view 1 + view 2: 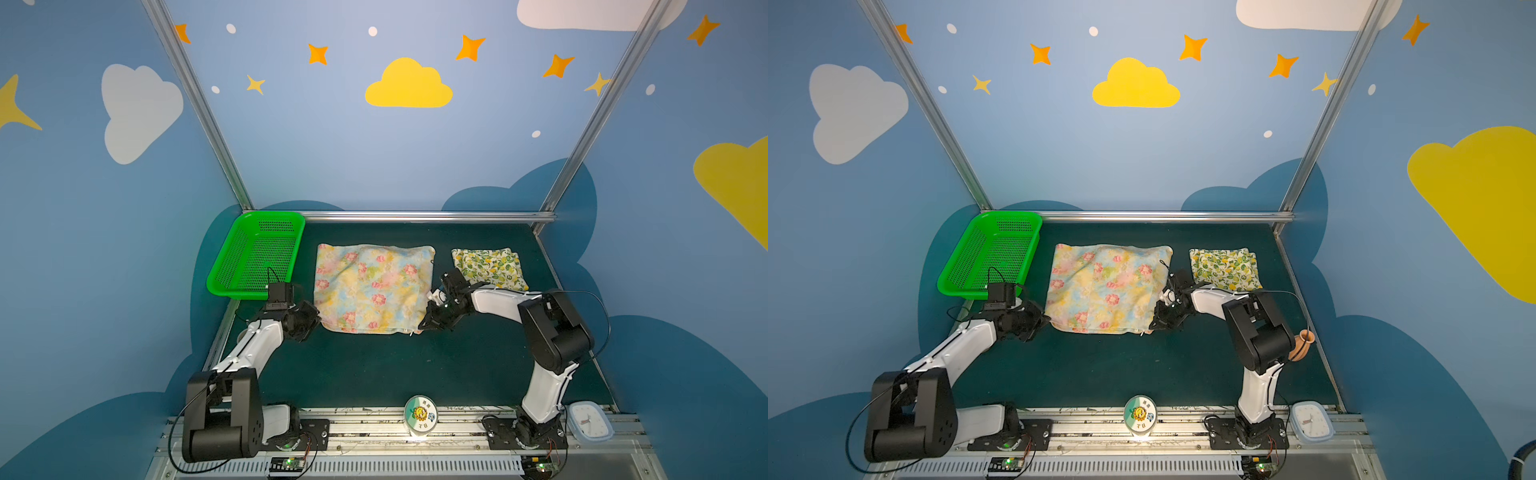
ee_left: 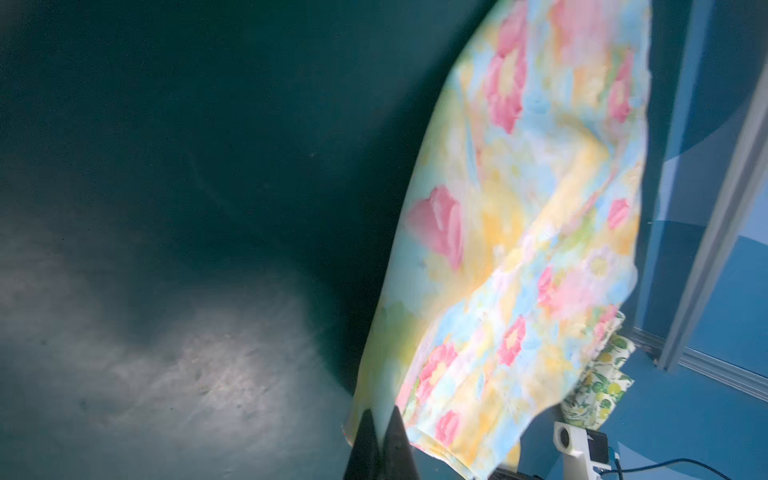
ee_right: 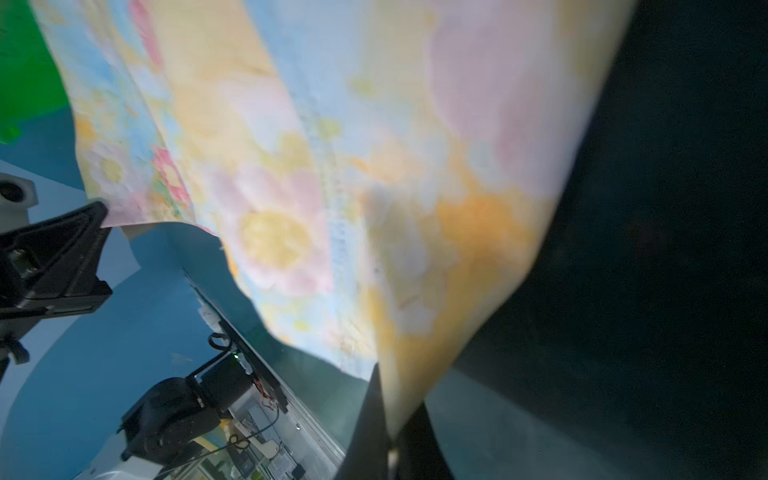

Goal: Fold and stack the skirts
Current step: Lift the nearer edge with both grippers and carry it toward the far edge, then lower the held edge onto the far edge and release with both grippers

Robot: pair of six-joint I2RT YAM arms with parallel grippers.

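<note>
At the middle of the dark green table (image 1: 374, 365) the flowered skirt (image 1: 372, 286) lies spread in a rough square. It is pale yellow with pink blossoms and a little rumpled, with a soft ridge running across it. The cloth looks thin, light and limp. It should sag wherever nothing holds it, slide easily over the tabletop, and lose a layer if the pinch catches only the top one.

The corners of the near hem look like the best places to hold it. The edge there seems slightly thicker, and two holds can keep the span between them taut.

The left gripper (image 1: 319, 324) sits at the near left corner with its fingers pressed together. In its wrist view the cloth's corner meets the closed tips (image 2: 380, 436). The right gripper (image 1: 422, 326) is at the near right corner, also closed, and in its wrist view the fabric runs down between the two fingers (image 3: 392, 432). Both seem to have a hold, so the next step is probably to carry the near edge over toward the far one.

The lemon skirt (image 1: 489, 268) lies to the right and clear of the flowered one. It is already folded small and would serve as the base of the stack. A green mesh basket (image 1: 232, 257) stands at the far left corner, close beside the flowered skirt.
</note>
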